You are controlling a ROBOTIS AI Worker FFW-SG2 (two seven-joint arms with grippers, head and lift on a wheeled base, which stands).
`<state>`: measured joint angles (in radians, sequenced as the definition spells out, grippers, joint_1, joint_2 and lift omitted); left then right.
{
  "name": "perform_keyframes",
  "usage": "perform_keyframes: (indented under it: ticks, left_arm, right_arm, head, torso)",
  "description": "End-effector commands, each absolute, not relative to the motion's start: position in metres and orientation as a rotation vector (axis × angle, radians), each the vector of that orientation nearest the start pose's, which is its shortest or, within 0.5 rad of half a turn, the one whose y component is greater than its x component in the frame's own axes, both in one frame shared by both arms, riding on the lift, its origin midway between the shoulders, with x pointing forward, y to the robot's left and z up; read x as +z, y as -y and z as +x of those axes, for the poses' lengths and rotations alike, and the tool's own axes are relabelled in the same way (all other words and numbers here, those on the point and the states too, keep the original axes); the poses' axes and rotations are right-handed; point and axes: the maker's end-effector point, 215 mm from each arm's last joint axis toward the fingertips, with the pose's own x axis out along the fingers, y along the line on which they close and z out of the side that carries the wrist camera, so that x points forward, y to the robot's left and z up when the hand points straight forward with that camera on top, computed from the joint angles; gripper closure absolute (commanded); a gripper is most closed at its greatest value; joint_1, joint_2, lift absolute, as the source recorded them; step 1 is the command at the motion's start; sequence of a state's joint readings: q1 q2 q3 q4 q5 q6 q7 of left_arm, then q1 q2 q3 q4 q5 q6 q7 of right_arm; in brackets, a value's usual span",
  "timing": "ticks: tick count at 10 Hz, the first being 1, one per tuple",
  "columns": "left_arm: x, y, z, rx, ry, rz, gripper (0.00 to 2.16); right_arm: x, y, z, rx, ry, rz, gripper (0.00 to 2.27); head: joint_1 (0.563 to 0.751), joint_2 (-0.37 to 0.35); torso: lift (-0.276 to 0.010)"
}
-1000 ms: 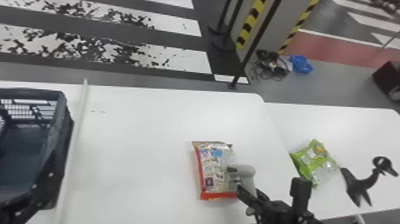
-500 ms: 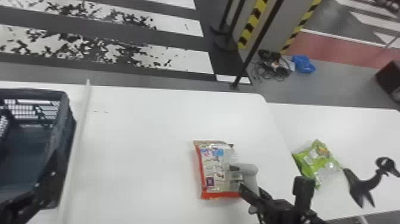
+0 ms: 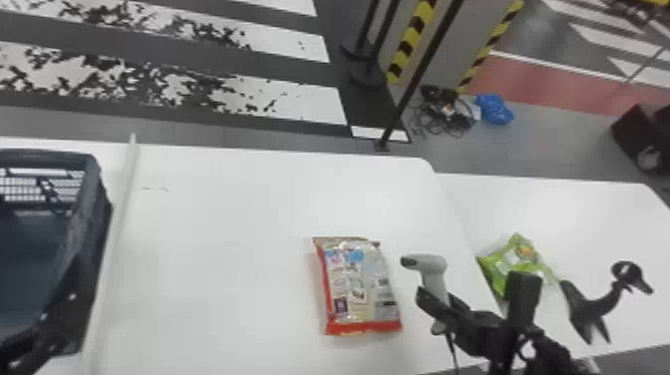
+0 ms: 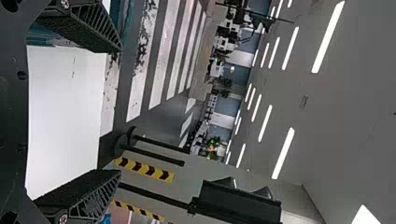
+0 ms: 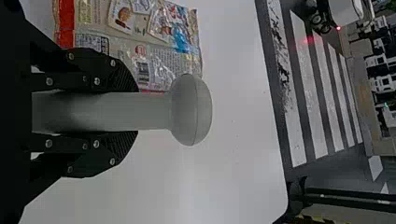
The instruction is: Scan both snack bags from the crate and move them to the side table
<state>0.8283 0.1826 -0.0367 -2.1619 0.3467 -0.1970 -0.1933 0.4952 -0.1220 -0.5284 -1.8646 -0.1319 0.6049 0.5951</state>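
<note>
Right wrist view: right gripper (image 5: 128, 112) clamped on the grip of the scanner (image 5: 191, 109), which stands just beside the red bag (image 5: 135, 35) lying on the main table (image 3: 224, 249), barcode (image 5: 143, 72) uppermost. For a good read, I'd turn the scanner's nose squarely onto the code, hold a small clear gap and tilt slightly if foil glare spoils it, without nudging the bag. Left gripper (image 4: 120, 111), fingers apart, waits over by the crate (image 3: 94, 209); green bag (image 3: 513, 264) lies on the side table (image 3: 598, 214), presumably finished.
</note>
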Motion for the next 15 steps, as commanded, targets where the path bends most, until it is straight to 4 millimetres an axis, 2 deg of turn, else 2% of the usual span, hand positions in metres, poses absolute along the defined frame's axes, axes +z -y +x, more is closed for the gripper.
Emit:
perform_keyframes:
  ticks: [1, 3, 5, 10, 13, 15]
  left_arm:
    - [-0.337, -0.187, 0.337, -0.271, -0.043, -0.243, 0.07]
    - [-0.337, -0.188, 0.336, -0.272, -0.050, -0.240, 0.07]
    - [-0.339, -0.190, 0.332, -0.269, -0.057, -0.234, 0.07]
    - [-0.337, -0.194, 0.330, -0.267, -0.056, -0.226, 0.07]
    - [-0.338, -0.195, 0.330, -0.266, -0.057, -0.226, 0.07]
    - [-0.339, -0.195, 0.330, -0.266, -0.058, -0.227, 0.07]
  right_arm:
    - [-0.525, 0.443, 0.340, 0.052, -0.698, 0.150, 2.02]
    - [-0.538, 0.472, 0.351, 0.013, -0.717, 0.142, 2.02]
    - [-0.553, 0.489, 0.359, -0.012, -0.729, 0.126, 2.01]
    - [-0.584, 0.516, 0.361, -0.051, -0.769, 0.090, 2.02]
    - [-0.590, 0.524, 0.363, -0.062, -0.760, 0.071, 2.00]
    - [-0.597, 0.523, 0.365, -0.057, -0.760, 0.058, 1.84]
  head:
    - [0.695, -0.350]
    - [0.695, -0.350]
    - [0.695, -0.350]
    - [0.695, -0.350]
    - [0.695, -0.350]
    - [0.695, -0.350]
  torso:
    - [-0.029]
    - [-0.029]
    - [-0.029]
    - [-0.029]
    - [-0.029]
    - [-0.029]
